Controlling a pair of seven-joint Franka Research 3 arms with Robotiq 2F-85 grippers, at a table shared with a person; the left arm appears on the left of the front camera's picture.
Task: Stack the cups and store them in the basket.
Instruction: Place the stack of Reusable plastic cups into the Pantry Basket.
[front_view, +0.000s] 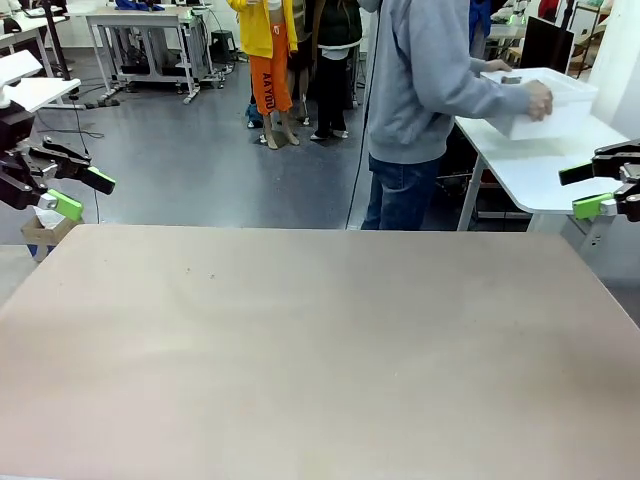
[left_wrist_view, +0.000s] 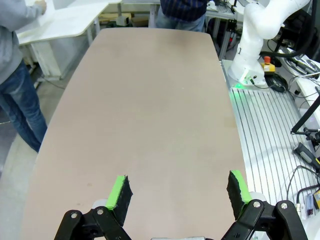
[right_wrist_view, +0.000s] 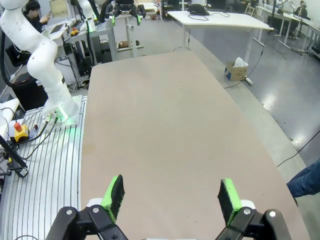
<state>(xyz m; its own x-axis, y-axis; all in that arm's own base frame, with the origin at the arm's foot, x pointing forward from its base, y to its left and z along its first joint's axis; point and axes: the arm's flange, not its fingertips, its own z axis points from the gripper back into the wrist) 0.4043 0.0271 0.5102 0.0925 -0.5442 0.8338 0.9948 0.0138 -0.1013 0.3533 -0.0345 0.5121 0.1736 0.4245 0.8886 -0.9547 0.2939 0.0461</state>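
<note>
Nearest the camera, a bare brown table (front_view: 320, 350) is lying between two waiting robot arms. The left gripper (front_view: 82, 192) is hovering off the table's left edge with its green-padded fingers spread wide and nothing between them; the left wrist view is showing the same gap over the tabletop. The right gripper (front_view: 590, 190) is hanging off the right edge, equally wide open and holding nothing.

Beyond the far edge, a person in a grey hoodie (front_view: 425, 70) is standing at a white side table (front_view: 530, 165), both hands on the white basket (front_view: 545, 105), which sits there well apart from both arms. Whether any cups are inside cannot be told.

The basket is looking like thin, smooth plastic: probably light, fairly stiff, slippery along its walls. Its rolled rim is likely offering the surest hold, a finger on each side of one wall, rather than any squeeze across the whole bin.
</note>
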